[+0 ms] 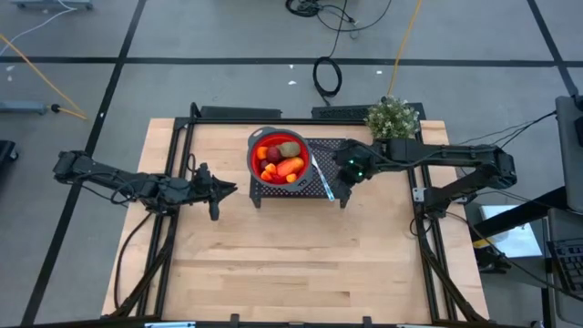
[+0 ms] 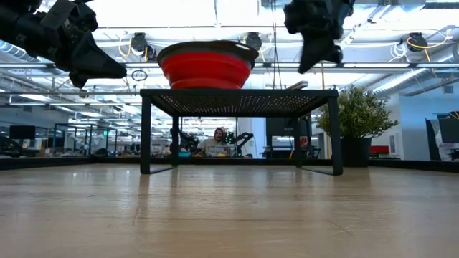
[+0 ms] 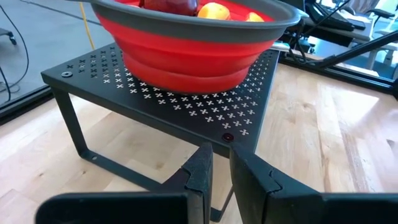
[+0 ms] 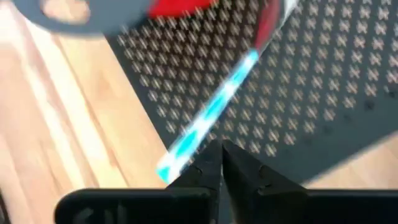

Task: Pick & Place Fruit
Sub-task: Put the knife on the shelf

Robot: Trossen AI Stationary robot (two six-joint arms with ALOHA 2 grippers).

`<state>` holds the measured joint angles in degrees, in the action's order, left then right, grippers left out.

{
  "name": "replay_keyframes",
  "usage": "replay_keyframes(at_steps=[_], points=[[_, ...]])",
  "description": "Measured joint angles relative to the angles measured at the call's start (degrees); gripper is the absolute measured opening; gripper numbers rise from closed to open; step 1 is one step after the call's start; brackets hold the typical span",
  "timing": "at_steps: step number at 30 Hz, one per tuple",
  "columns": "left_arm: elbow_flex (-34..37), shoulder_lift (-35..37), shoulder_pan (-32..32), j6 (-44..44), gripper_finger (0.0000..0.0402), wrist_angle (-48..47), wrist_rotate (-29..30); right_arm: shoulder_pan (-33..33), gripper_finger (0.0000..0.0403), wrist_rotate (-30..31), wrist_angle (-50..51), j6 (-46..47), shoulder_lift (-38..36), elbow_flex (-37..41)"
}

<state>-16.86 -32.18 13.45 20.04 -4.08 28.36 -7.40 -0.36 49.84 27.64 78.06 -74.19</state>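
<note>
The right gripper (image 4: 221, 163), fingers closed together and holding nothing, hovers over the black perforated stand (image 1: 321, 180) just beside the knife (image 4: 214, 106), whose pale handle only its wrist view shows close. The left gripper (image 3: 219, 177), nearly closed and empty, waits beside the stand's opposite side. From above, the fruit (image 1: 282, 160) fills the red bowl (image 1: 259, 168) on the stand; the low view hides it behind the bowl's wall.
</note>
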Motion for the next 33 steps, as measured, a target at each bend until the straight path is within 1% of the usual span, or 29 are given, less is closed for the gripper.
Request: replay_keyframes(at_steps=[6,8,10,14,21,24,28,31,33], points=[[0.00,0.02,0.00,1.48,0.0051,0.07,0.00,-0.77,0.0019,0.07,-4.00,0.40,0.00,0.00],[0.00,0.00,0.00,1.48,0.0051,0.04,0.00,-1.18,0.0029,-0.02,-3.54,1.08,0.00,0.00],[0.00,0.02,0.00,1.48,0.0051,0.05,0.00,-1.60,0.0044,-1.60,-3.80,1.64,0.00,0.00],[0.00,0.02,0.00,1.48,0.0051,0.04,0.00,-1.99,0.0092,-5.79,-3.73,1.88,0.03,0.00],[0.00,0.00,0.00,1.48,0.0051,0.02,0.04,-1.99,0.0196,-5.89,-3.74,2.27,0.03,0.00],[0.00,0.00,0.00,1.46,0.0051,0.02,0.04,-1.87,0.0226,-5.90,-3.87,1.79,0.03,0.00],[0.00,0.01,0.00,1.28,0.0051,0.02,0.13,-1.85,0.0245,-5.86,-4.07,3.94,0.05,0.00],[0.00,0.00,0.00,1.23,0.0051,0.02,0.13,-1.88,0.0249,-5.83,-6.26,6.00,0.05,0.00],[0.00,0.00,0.02,1.22,0.0051,0.02,0.14,-1.90,0.0248,-7.45,-7.10,7.25,0.05,-0.04]])
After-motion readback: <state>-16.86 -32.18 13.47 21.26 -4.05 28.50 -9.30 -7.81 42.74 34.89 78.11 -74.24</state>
